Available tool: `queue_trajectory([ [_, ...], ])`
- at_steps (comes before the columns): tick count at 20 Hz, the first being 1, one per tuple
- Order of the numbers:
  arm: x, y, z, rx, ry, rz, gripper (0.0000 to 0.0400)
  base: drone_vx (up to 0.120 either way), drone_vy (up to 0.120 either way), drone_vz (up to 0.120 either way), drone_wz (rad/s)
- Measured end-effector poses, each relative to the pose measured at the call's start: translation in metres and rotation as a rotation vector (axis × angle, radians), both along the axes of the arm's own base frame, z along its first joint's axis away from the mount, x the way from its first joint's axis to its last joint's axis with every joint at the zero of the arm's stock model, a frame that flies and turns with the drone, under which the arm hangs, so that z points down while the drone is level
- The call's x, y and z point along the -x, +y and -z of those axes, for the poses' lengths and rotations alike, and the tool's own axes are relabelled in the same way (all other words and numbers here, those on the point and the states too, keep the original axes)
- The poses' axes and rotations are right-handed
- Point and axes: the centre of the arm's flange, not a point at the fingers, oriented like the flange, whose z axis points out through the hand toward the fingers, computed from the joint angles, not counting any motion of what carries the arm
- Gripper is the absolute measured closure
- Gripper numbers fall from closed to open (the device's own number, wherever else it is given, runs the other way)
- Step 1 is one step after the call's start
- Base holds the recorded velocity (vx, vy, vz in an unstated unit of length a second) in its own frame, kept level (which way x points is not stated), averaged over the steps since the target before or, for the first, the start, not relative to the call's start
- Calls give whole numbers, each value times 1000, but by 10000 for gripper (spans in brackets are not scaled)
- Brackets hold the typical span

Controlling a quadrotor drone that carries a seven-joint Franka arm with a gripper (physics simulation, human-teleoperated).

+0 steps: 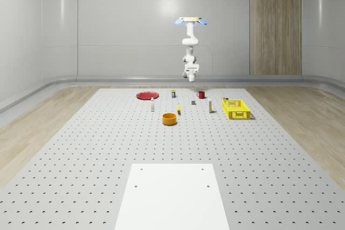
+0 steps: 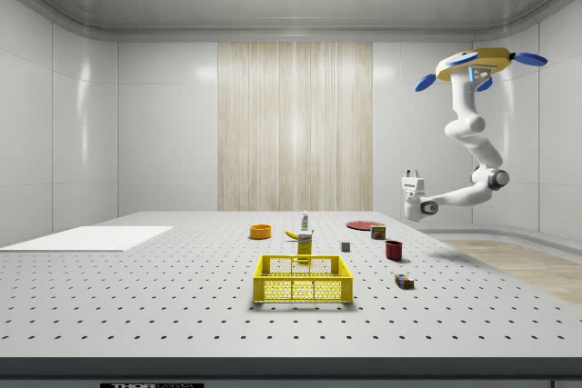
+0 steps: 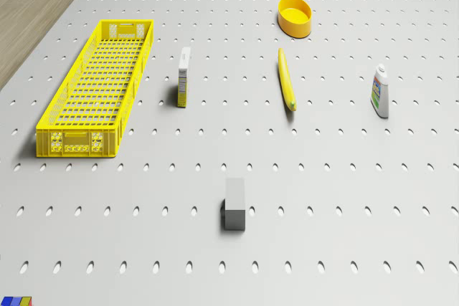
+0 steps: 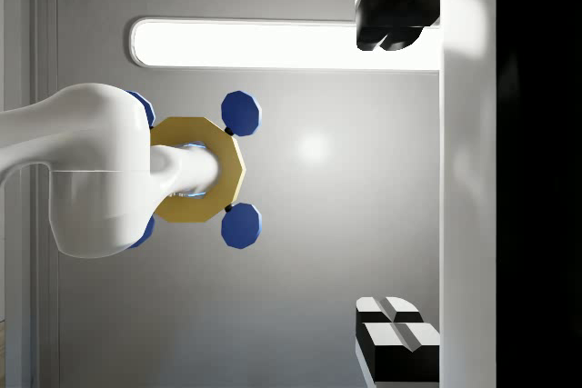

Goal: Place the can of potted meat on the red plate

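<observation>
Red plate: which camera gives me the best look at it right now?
The whole-scene view: the red plate is seen from above there, with its whole outline plain and nothing in front of it. The side view shows it nearly edge-on, a thin red sliver far back.

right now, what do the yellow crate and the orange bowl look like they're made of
The yellow crate looks like moulded plastic: its walls and floor are an open lattice in one flat, matte colour. The orange bowl also reads as plastic, or perhaps glazed ceramic: smooth, even colour with a thick rounded rim and little shine. These are simulator renders, so either is a guess from looks.
</observation>
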Motion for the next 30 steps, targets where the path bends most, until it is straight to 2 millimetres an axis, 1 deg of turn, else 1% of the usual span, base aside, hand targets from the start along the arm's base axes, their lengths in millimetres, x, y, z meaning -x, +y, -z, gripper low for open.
queue_trajectory([
  [20,2,5,0,46,-15,1,0,120,-120,0,0],
  [26,2,13,1,130,-20,3,0,120,-120,0,0],
  [30,2,25,3,257,-22,5,0,120,-120,0,0],
])
